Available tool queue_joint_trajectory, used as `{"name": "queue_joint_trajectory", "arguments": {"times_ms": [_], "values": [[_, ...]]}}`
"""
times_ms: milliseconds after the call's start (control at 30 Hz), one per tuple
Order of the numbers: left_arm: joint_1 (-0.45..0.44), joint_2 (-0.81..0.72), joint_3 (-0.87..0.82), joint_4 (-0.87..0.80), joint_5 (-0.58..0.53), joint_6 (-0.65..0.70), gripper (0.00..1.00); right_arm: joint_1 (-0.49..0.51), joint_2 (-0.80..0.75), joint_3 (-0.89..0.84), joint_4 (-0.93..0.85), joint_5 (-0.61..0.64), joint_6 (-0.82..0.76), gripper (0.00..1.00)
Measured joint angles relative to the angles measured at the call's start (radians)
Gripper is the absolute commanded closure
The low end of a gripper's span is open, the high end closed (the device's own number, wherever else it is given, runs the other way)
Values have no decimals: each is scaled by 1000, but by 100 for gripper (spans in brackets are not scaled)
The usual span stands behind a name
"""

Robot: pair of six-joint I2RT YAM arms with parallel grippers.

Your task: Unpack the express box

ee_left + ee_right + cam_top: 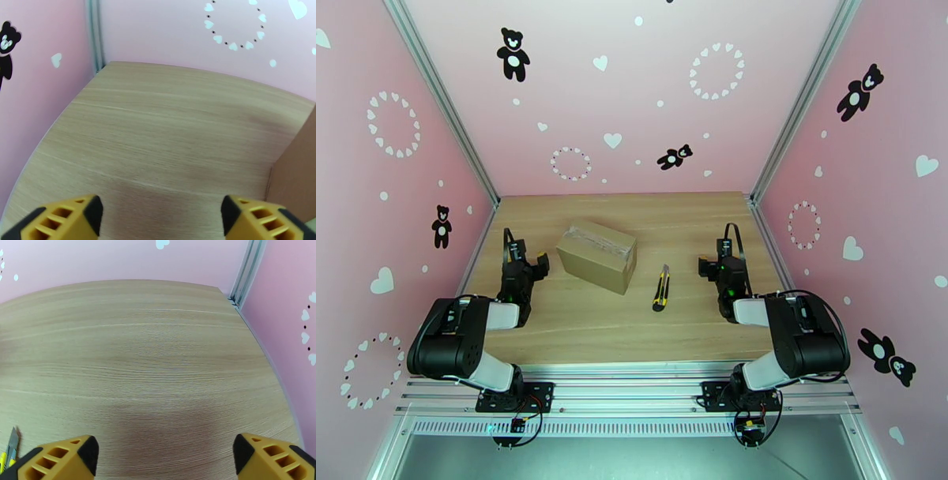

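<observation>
Both hands stand wide and empty. From above, the left hand [539, 263] hangs low over the desk [577, 328], near the left end of the express box [597, 256] but apart from it. The right hand [707, 267] hangs on the far side of the utility knife [661, 287], which lies between it and the box. The box sits near the middle of the desk, flaps shut, its shiny tape [602, 239] unbroken along the top seam. From the left wrist, the left hand [162, 215] shows bare wood between its spread yellow fingers [71, 221], with a brown wall of the box [296, 169] at the right edge. From the right wrist, the right hand [164, 455] is equally wide, the knife [12, 443] at the lower left corner. By my reckoning nothing is unpacked yet: lifting the knife, cutting the tape, opening the flaps and emptying the box all remain.
</observation>
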Motion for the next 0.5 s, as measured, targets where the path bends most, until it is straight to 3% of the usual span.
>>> {"name": "queue_joint_trajectory", "arguments": {"times_ms": [233, 500], "values": [[-11, -315, 52, -272, -168, -80, 23, 29, -120, 152, -305, 95, 55, 13], [-39, -531, 282, -773, -179, -287, 24, 113, -297, 196, -615, 182, 134, 14]]}}
